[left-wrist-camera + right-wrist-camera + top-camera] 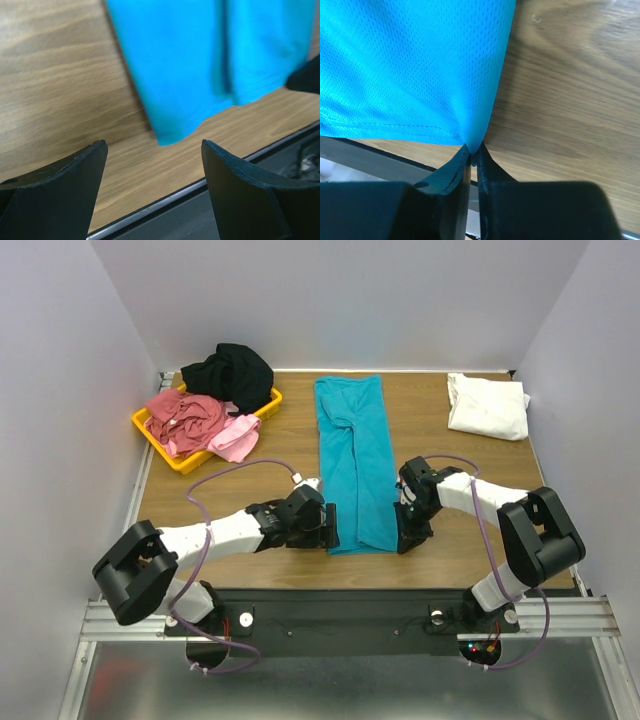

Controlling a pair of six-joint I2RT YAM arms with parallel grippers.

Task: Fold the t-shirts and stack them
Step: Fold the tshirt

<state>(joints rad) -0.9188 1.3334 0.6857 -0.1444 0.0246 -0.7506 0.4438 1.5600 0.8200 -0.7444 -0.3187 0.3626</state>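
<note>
My right gripper [472, 150] has its fingers pressed together on the near right corner of the teal t-shirt [352, 455], and the mesh cloth rises into a small peak at the tips. My left gripper [154, 146] has its fingers spread wide; the near left corner lies just beyond them, flat on the table [250, 445], not touched. The shirt is a long narrow strip running near to far in the middle. The white t-shirt [488, 405] lies far right; the dusty red t-shirt [185, 415], pink t-shirt [238, 437] and black t-shirt [228, 370] are heaped at the yellow tray [148, 430], far left

L tool [152, 150] wide, R tool [472, 152] tight
</note>
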